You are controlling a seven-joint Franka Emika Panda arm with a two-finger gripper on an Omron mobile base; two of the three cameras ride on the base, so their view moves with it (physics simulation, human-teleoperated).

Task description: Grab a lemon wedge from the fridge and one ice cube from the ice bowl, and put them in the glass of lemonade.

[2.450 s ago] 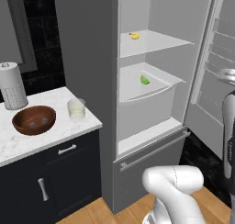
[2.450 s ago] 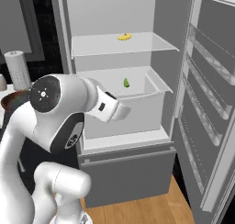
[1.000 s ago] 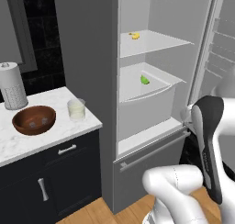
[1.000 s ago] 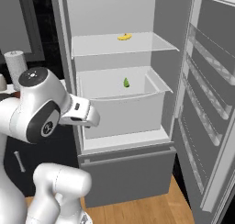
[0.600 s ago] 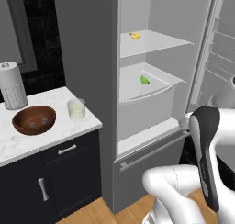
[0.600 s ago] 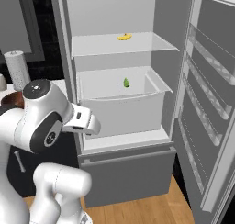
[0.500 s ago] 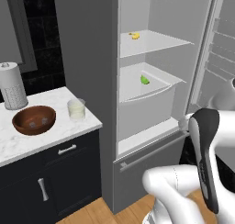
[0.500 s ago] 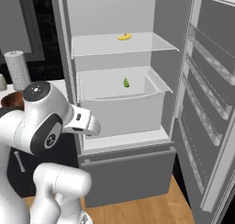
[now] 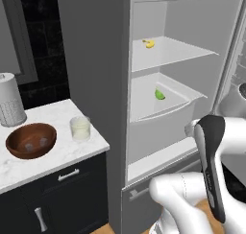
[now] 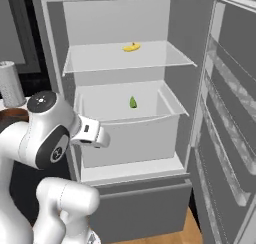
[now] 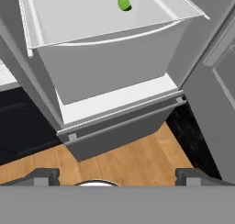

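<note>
The claw (image 11: 117, 175) hung released below the fridge (image 10: 190, 88) drawer – best to rise and come down squarely over the lemon wedge (image 11: 124, 0)

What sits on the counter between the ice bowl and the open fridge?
The glass of lemonade stands there in the left base view, right of the ice bowl and left of the fridge, apart from both.
</note>
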